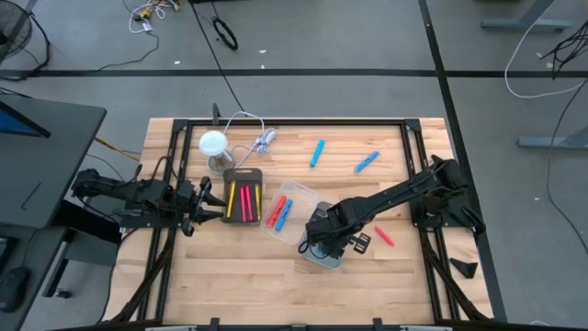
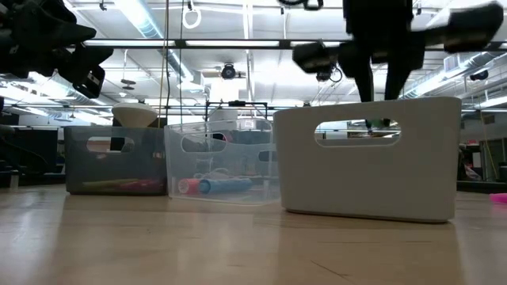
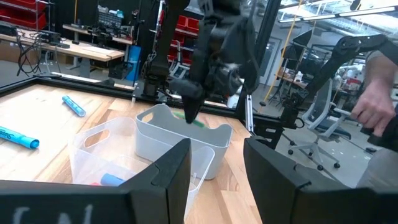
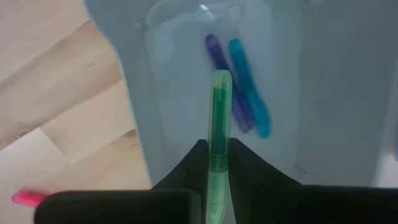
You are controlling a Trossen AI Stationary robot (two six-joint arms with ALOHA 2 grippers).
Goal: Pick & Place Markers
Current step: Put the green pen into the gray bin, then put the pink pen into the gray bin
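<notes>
Right gripper (image 4: pixel 217 155) clamps a green marker (image 4: pixel 219 112), held roughly level over the white bin (image 1: pixel 323 258). Directly beneath it, on the bin floor, lie a purple marker (image 4: pixel 225 87) and a teal marker (image 4: pixel 250 87), side by side and touching. Green one not yet released; it hangs above them, clear of the floor as far as I can tell.

Just beside the gripper, toward the left arm: clear bin (image 1: pixel 292 210) with a red and a blue marker inside. Past that, dark bin (image 1: pixel 243 196) holding yellow and pink ones. So sorting looks partly done, colours grouped by bin.

Left over on the bare table: one pink marker (image 1: pixel 383 236) close by the right gripper on its far side from the bins, and two blue markers (image 1: pixel 317 153) (image 1: pixel 367 162) well apart from it, toward the table's far edge. Three loose, by my count, plus the one in hand.

Left gripper (image 3: pixel 214 163) waits near the dark bin, fingers apart, empty.

Judgement: past halfway.
</notes>
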